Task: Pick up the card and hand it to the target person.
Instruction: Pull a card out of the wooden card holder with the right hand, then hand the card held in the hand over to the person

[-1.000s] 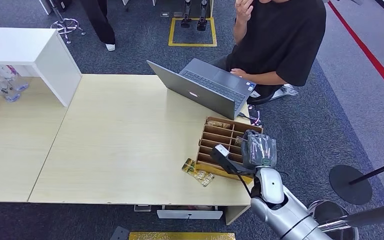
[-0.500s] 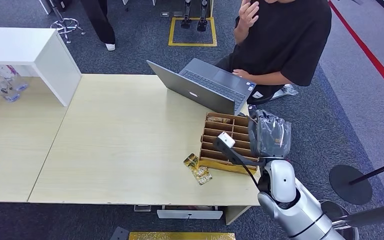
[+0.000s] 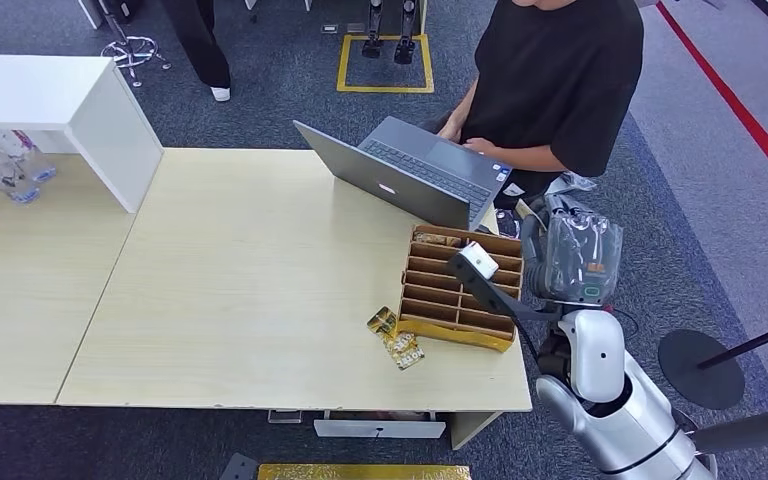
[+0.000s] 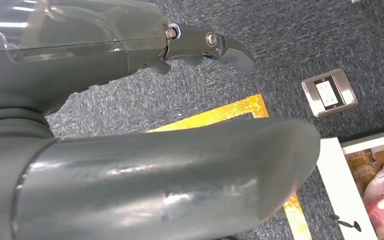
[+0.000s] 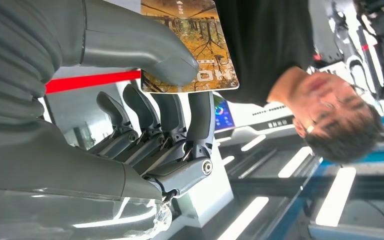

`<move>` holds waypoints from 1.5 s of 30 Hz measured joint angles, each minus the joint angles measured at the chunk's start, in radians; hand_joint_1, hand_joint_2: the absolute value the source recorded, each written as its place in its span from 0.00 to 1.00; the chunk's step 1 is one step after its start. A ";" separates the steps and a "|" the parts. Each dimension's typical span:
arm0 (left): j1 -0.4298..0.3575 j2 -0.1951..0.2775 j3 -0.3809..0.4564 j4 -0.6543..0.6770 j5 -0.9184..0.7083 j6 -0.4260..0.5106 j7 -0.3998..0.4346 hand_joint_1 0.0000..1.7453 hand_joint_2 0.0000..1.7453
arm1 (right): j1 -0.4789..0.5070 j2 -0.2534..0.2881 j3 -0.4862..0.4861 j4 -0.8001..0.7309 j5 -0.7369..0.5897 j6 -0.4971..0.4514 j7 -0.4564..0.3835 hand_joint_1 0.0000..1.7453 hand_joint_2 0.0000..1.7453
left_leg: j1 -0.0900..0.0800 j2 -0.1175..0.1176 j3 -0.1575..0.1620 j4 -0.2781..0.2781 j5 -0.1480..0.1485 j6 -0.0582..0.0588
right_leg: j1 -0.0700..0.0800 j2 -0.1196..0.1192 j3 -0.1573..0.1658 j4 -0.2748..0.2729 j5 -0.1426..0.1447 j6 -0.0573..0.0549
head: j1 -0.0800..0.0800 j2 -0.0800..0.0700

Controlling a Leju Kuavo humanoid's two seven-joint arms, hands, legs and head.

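- Card [image 5: 190, 47] pinched between thumb and fingers of right hand [image 3: 572, 262], plainly seen in the right wrist view; printed face orange-brown with trees.
- Right hand raised off the desk [image 3: 260, 300], past the divided cardboard box [image 3: 457, 290], on the side nearest the seated person [image 3: 560, 80].
- Pickup judged done: card off the table and in the grasp.
- Carry toward the target looks largely done too; black shirt sits right behind the card in the right wrist view.
- Handover not yet made: both of the person's hands on the laptop [image 3: 410, 175], none reaching for the card.
- Left to do, by judgement: extend a little further, wait for a taking hand, then release.
- Left hand [image 4: 130, 165] hanging low over grey carpet and a yellow floor marking; thumb and one dark finger visible, nothing seen in them, but cannot tell whether fingers are spread or curled.
- Second card or packet [image 3: 396, 338] lying on the desk just beside the box, on the side away from the person, untouched.
- Another person [image 3: 200, 40] standing well beyond the far edge of the desk.
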 joint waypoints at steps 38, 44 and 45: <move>-0.008 0.000 -0.026 0.000 0.000 -0.010 0.017 0.00 0.00 | -0.010 -0.071 -0.004 0.227 -0.056 0.085 -0.016 0.82 1.00 | 0.000 0.000 -0.001 0.000 0.000 0.000 | 0.000 -0.001 0.000 0.000 0.000 0.000 | 0.000 0.000; -0.008 0.000 -0.026 0.000 0.000 -0.010 0.017 0.00 0.00 | -0.010 -0.073 -0.004 0.241 -0.047 0.089 -0.014 0.21 1.00 | 0.000 0.000 0.000 0.000 0.000 0.000 | 0.000 0.000 0.000 0.000 0.000 0.000 | 0.000 0.000; -0.009 0.000 -0.026 0.000 0.000 -0.010 0.017 0.00 0.00 | -0.010 -0.073 -0.004 0.243 -0.046 0.092 -0.012 0.06 1.00 | 0.000 0.000 0.000 0.000 0.000 0.000 | 0.000 0.000 0.000 0.000 0.000 0.000 | 0.000 0.000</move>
